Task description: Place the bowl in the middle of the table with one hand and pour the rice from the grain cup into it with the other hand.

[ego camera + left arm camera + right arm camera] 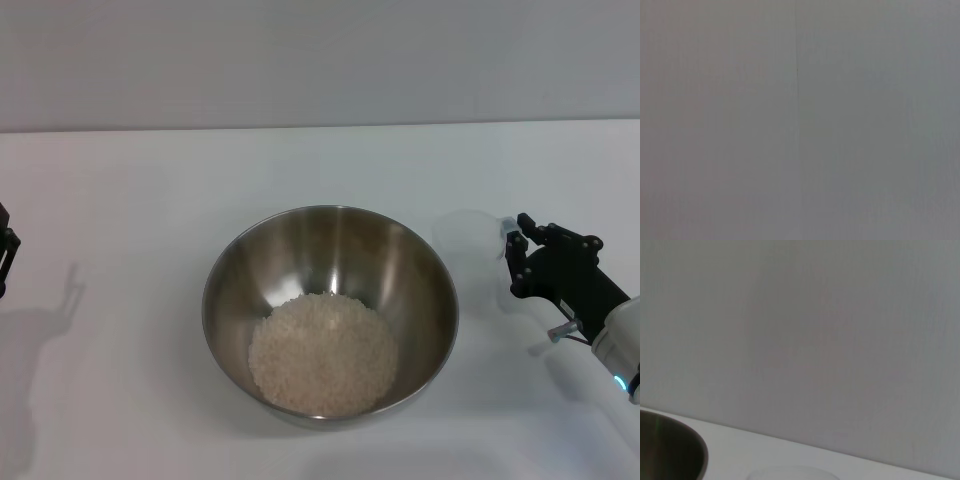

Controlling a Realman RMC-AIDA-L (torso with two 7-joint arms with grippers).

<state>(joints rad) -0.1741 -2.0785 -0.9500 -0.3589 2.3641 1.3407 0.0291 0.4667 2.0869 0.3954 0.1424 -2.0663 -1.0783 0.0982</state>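
Observation:
The shiny steel bowl [330, 310] stands in the middle of the white table [130, 200]. A pale heap of rice [322, 354] lies in its bottom. The translucent grain cup [468, 243] stands upright just right of the bowl and looks empty. My right gripper [516, 262] is right against the cup's right side, low over the table. The right wrist view shows the bowl's rim [675, 447] and the cup's faint rim [790, 473]. My left gripper [5, 258] is at the far left edge, well away from the bowl, and mostly out of view.
A plain grey wall [320, 60] runs behind the table's far edge. The left wrist view shows only a flat grey surface [800, 120]. My left arm's shadow falls on the table at the left.

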